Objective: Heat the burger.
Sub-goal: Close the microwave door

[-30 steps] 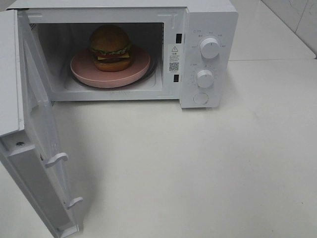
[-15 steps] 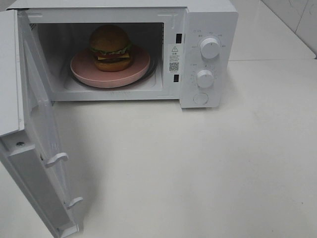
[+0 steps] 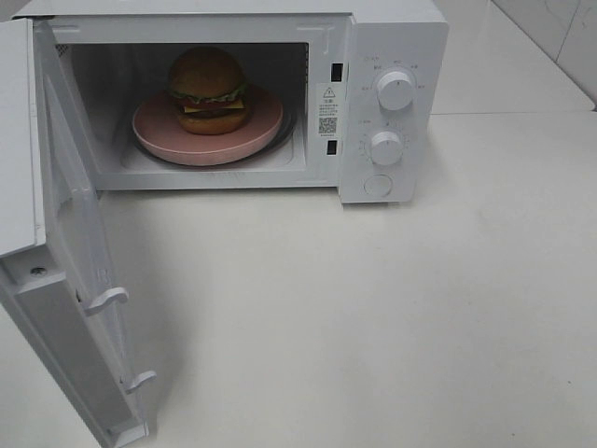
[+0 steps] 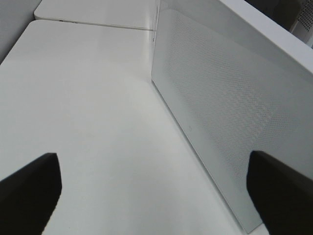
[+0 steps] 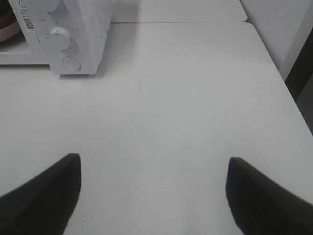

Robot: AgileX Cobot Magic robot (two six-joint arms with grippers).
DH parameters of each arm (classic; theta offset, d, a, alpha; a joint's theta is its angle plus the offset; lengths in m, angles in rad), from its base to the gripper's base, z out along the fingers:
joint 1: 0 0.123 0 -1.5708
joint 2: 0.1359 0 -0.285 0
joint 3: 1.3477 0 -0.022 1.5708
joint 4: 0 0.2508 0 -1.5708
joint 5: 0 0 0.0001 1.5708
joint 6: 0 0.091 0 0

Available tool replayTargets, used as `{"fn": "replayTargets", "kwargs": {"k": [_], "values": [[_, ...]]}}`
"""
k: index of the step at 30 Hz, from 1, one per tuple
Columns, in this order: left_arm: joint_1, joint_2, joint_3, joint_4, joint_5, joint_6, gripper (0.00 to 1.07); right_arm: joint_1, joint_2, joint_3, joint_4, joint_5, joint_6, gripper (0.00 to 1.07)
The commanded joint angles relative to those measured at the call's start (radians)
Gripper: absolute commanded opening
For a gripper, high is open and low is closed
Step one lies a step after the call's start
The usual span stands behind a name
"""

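Observation:
The burger (image 3: 208, 89), with a golden-brown bun, lettuce and cheese, stands upright on a pink plate (image 3: 256, 126) inside the white microwave (image 3: 392, 37). The microwave door (image 3: 70, 243) hangs wide open to the left. Neither arm shows in the exterior high view. In the left wrist view my left gripper (image 4: 155, 196) is open over bare table, with the door's perforated face (image 4: 230, 107) close beside one finger. In the right wrist view my right gripper (image 5: 154, 196) is open and empty above the table, well away from the microwave's control panel (image 5: 73, 29).
The control panel carries an upper knob (image 3: 395, 90), a lower knob (image 3: 385, 147) and a round button (image 3: 378, 185). White table (image 3: 373, 317) spreads in front of and to the right of the microwave. A table edge (image 5: 281, 73) shows in the right wrist view.

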Motion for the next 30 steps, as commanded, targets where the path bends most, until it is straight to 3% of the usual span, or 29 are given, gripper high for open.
{"fn": "replayTargets", "kwargs": {"k": [1, 30], "values": [[0.003, 0.001, 0.000, -0.008, -0.009, 0.000, 0.98, -0.008, -0.025, 0.004, 0.002, -0.012, 0.002, 0.76], [0.003, 0.001, 0.000, -0.008, -0.009, 0.000, 0.98, -0.008, -0.025, 0.004, 0.002, -0.012, 0.001, 0.76]]}}
